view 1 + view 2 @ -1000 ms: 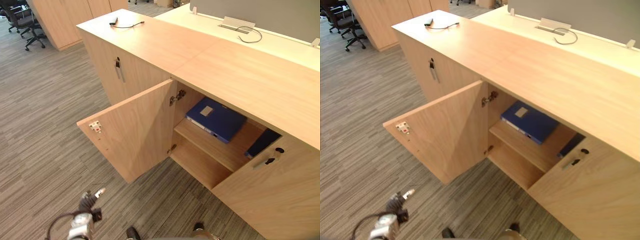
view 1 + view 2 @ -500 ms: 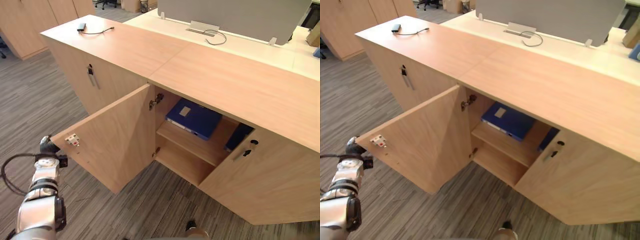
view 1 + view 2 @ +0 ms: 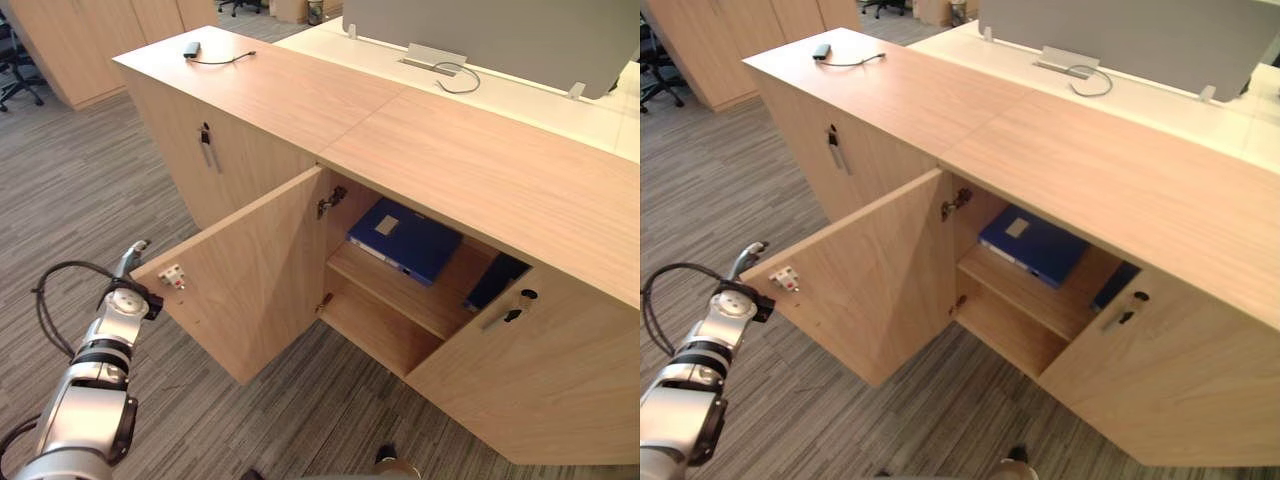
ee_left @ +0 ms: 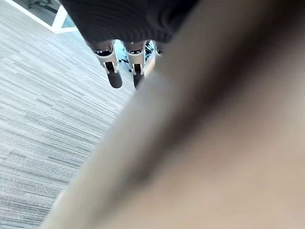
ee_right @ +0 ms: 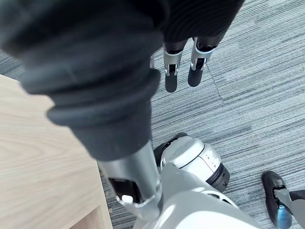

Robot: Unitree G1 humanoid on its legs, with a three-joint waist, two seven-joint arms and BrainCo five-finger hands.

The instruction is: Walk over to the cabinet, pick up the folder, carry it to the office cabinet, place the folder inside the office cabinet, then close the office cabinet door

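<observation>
Grey striped carpet (image 3: 60, 190) covers the floor. The right hand (image 5: 171, 71) hangs above it, fingers straight and slack, empty. The left hand (image 3: 131, 256) reaches with fingers extended, holding nothing, to the outer edge of the office cabinet's open door (image 3: 255, 270); whether they touch it I cannot tell. Inside, the blue folder (image 3: 405, 238) lies flat on the upper shelf (image 3: 400, 300). A small black device (image 3: 192, 48) sits at the far left corner of the cabinet top (image 3: 450, 160). Beyond stand a pale desk (image 3: 560, 105), a grey screen (image 3: 480, 30) and wooden cupboards (image 3: 70, 40).

Left hand (image 3: 130, 258) risen to outer edge of cabinet door (image 3: 250, 270).
</observation>
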